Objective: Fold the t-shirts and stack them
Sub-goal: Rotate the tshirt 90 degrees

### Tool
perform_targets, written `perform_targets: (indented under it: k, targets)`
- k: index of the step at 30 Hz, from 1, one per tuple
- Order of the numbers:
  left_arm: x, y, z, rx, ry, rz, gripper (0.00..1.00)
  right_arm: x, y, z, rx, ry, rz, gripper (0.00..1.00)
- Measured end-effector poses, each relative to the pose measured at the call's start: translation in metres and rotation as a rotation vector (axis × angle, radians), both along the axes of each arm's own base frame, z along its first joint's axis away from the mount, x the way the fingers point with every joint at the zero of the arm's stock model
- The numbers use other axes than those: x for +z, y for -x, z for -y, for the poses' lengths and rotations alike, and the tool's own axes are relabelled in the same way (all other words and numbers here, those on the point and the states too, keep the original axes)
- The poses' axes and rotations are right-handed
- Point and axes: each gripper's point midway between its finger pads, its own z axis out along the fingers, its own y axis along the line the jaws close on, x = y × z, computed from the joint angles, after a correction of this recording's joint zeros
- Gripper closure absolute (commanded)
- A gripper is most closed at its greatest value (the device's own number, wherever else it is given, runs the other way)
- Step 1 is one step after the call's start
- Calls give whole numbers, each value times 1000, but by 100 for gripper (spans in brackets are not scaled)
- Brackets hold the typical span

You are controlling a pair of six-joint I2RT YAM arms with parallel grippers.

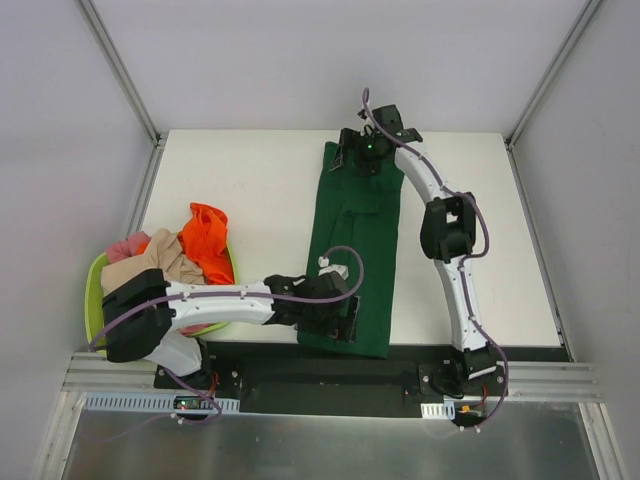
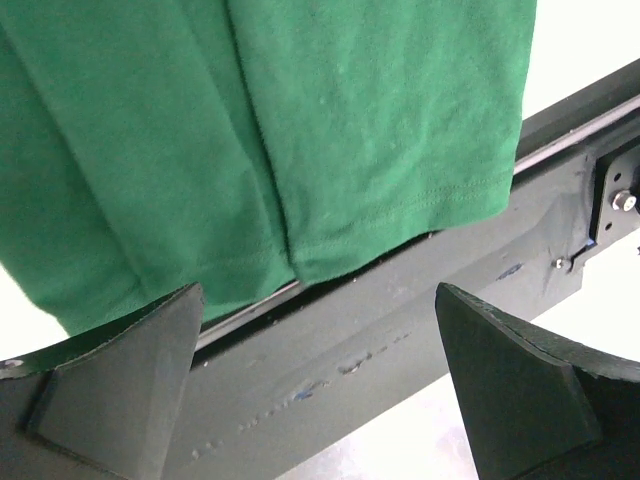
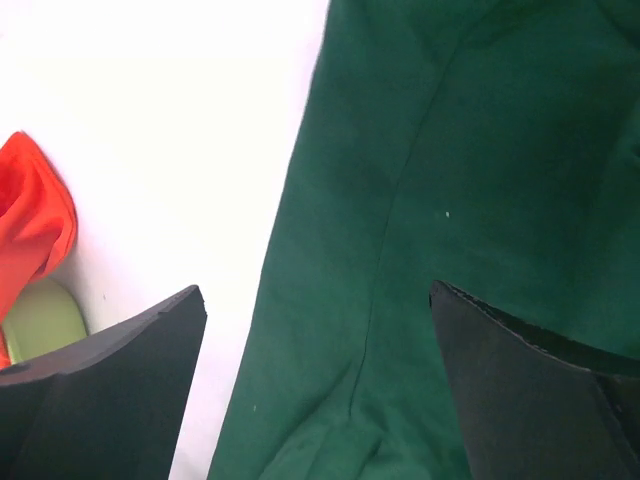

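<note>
The dark green t-shirt (image 1: pixel 355 240) lies folded into a long narrow strip running from the table's far edge to its near edge. My left gripper (image 1: pixel 345 318) hovers over the shirt's near hem, open and empty. In the left wrist view (image 2: pixel 320 400) the hem (image 2: pixel 380 120) hangs over the black rail. My right gripper (image 1: pixel 358 158) is over the far end of the shirt, open and empty, with green cloth (image 3: pixel 470 200) below its fingers (image 3: pixel 315 380). The orange shirt (image 1: pixel 207 240), the beige shirt (image 1: pixel 150 265) and the pink shirt (image 1: pixel 128 245) are heaped in the basket.
The lime-green basket (image 1: pixel 93 295) stands at the table's left near corner; its rim (image 3: pixel 40 320) and the orange shirt (image 3: pixel 30 230) show at the left of the right wrist view. A black rail (image 2: pixel 400 340) runs along the table's near edge.
</note>
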Motion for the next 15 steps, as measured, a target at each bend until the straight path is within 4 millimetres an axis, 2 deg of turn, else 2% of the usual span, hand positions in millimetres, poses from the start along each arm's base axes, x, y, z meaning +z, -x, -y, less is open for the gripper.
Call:
perform_targets:
  k: [2,5,7,10,12,13,15]
  targets:
    - [7,0,-6,3,0,14,1,21,5,8,9,20,34,4]
    - [24,-2,-14,10,32,52,1,65,19,22,22,60,105,4]
    - [34,-3,-22,11,53,88,1,97,34,33,33,93,157,4]
    - [45,-12,-37,36,51,161,1,127,58,44,44,142,203,4]
    - [49,-24,-46,73,42,196,1,131,70,45,55,167,206,4]
    - [49,-32,-50,100,36,202,1,128,76,43,67,182,200,4]
    - [48,-52,-62,170,15,213,1,106,88,41,96,221,160,4]
